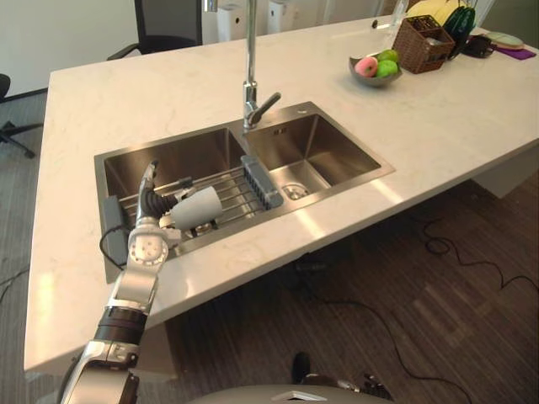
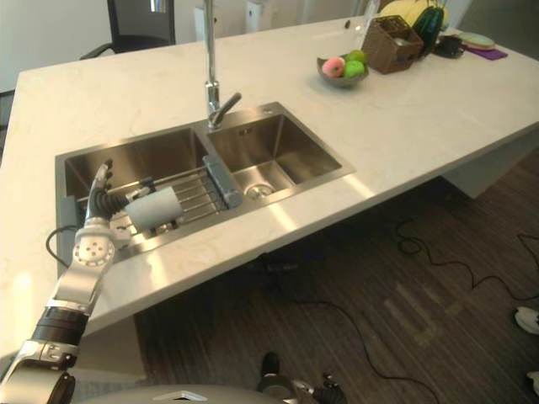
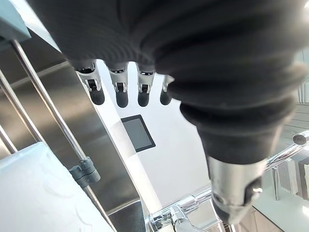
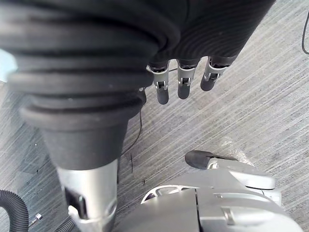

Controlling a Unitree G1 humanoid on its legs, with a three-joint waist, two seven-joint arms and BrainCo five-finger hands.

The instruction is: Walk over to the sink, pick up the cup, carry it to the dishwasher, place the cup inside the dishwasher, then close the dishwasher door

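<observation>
A white cup (image 1: 200, 207) lies on its side on a wire rack (image 1: 240, 194) across the left basin of the steel sink (image 1: 168, 156). My left hand (image 1: 152, 202) is right beside the cup on its left side. Its fingers (image 3: 120, 92) point straight away over the basin and the thumb is spread apart, so the hand is open; the cup (image 3: 38, 193) shows pale just past it. I cannot tell whether the thumb touches the cup. My right hand (image 4: 182, 79) hangs low over the dark wood floor with relaxed fingers, holding nothing.
A tall faucet (image 1: 250, 76) rises between the two basins. On the pale counter at the far right stand a fruit bowl (image 1: 375, 67) and a wicker basket (image 1: 424, 44). A black chair (image 1: 164, 21) stands beyond the counter. Cables lie on the floor (image 1: 438, 244).
</observation>
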